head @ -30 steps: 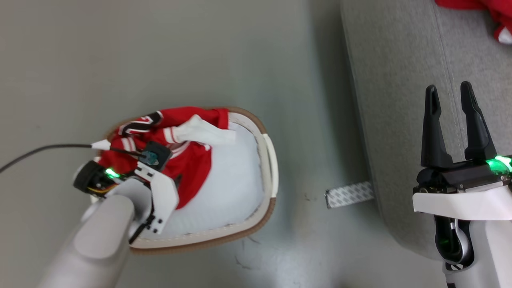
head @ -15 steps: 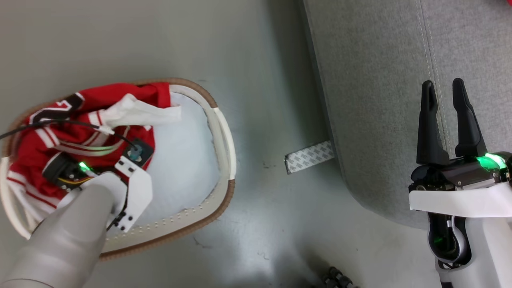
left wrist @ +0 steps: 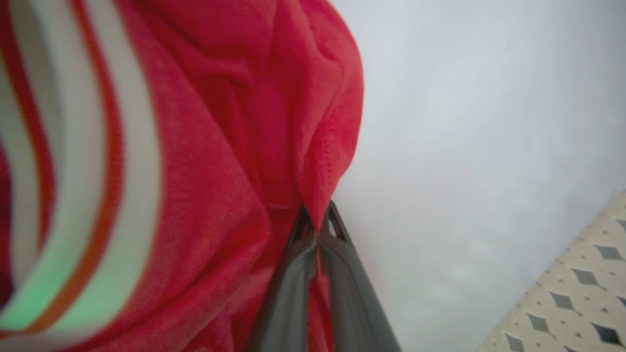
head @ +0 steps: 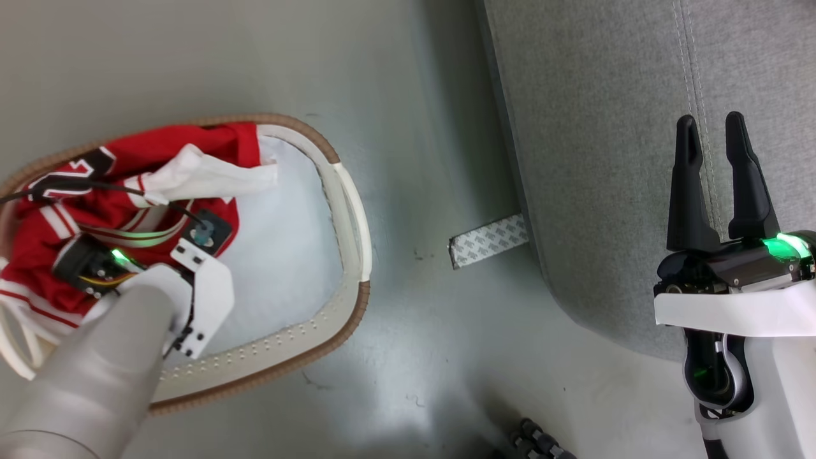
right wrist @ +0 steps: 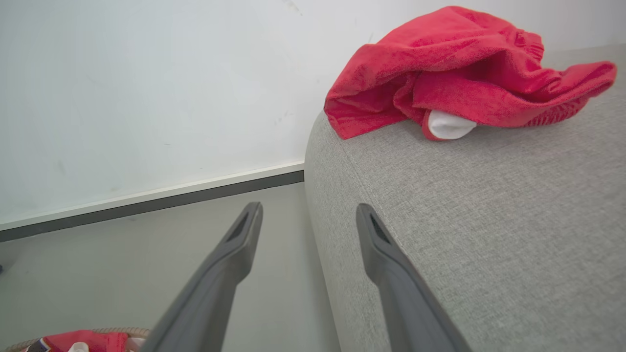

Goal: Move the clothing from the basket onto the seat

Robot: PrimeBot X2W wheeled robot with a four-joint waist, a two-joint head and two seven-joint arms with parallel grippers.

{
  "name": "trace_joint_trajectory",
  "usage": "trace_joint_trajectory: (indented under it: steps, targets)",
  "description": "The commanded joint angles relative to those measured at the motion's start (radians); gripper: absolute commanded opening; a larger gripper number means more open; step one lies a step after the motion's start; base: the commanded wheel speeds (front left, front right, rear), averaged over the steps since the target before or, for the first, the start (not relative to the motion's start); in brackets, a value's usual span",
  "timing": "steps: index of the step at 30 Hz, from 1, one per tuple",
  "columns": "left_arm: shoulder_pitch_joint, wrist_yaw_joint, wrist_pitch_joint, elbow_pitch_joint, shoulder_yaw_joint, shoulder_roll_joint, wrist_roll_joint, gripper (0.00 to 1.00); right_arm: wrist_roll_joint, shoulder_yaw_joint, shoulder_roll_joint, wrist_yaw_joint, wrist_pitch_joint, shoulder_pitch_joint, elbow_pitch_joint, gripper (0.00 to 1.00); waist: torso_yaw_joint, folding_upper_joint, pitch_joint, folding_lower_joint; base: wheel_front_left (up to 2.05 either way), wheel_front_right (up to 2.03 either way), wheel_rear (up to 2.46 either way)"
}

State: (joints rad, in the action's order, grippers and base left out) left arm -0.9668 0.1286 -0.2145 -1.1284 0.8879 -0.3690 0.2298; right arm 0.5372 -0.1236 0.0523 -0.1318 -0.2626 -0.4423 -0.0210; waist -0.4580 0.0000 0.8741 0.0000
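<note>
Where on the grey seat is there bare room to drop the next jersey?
The seat is bare from its rounded edge up to the red garment heaped near the wall. Crowded: the left half of the basket, full of clothing.

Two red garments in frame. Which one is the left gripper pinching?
The white-striped red jersey in the oval white plastic basket; the left gripper is shut on its fold. The other red garment lies free on the grey fabric seat.
</note>
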Motion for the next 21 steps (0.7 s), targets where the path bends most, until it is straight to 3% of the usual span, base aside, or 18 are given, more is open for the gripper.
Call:
trace_joint_trajectory:
  steps: [1,5,13,21]
  targets:
    - [0.001,0.002,0.008,-0.011,0.007,0.007,0.018,0.00,-0.007,0.003,-0.003,0.002,-0.003,-0.008,-0.005,1.00,0.009,0.0000,-0.016,0.0000,0.00,0.00,0.00]
    - [0.028,0.002,0.063,-0.030,0.003,0.046,0.051,0.00,-0.029,0.013,-0.002,0.002,-0.003,-0.002,-0.015,1.00,0.034,0.0000,-0.095,0.0000,0.00,0.00,0.00]
    - [0.126,0.002,0.238,-0.044,-0.032,0.176,0.147,0.00,-0.116,0.052,-0.001,0.002,-0.003,0.055,-0.044,1.00,0.127,0.0000,-0.372,0.0000,0.00,0.00,0.00]
    - [0.207,0.002,0.371,0.032,-0.017,0.263,0.243,0.00,-0.143,0.073,0.004,0.002,-0.003,0.153,-0.074,1.00,0.237,0.0000,-0.635,0.0000,0.00,0.00,0.00]
